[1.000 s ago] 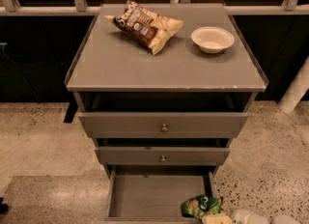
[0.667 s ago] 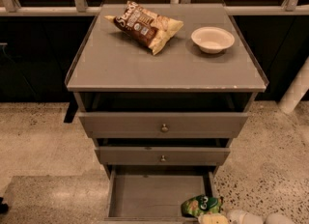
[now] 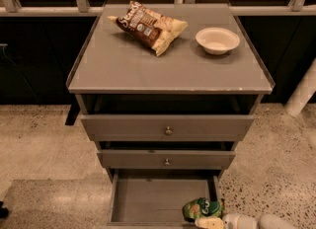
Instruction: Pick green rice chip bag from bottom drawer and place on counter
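Note:
The green rice chip bag (image 3: pixel 202 208) lies crumpled in the front right corner of the open bottom drawer (image 3: pixel 148 198). My gripper (image 3: pixel 209 221) reaches in low from the bottom right edge of the camera view, its pale tip right against the bag's lower side. The white arm (image 3: pixel 256 221) trails off to the right behind it. The grey counter (image 3: pixel 123 60) tops the cabinet, well above the bag.
A brown-and-cream chip bag (image 3: pixel 148 25) lies at the counter's back left, and a white bowl (image 3: pixel 217 40) sits at its back right. Two knobbed drawers (image 3: pixel 168 130) stand slightly open above the bottom one. Speckled floor surrounds the cabinet, with a white post (image 3: pixel 302 95) at the right.
A little more of the white arm shows at the bottom right edge than a second ago. The green bag has stayed in the same corner of the drawer.

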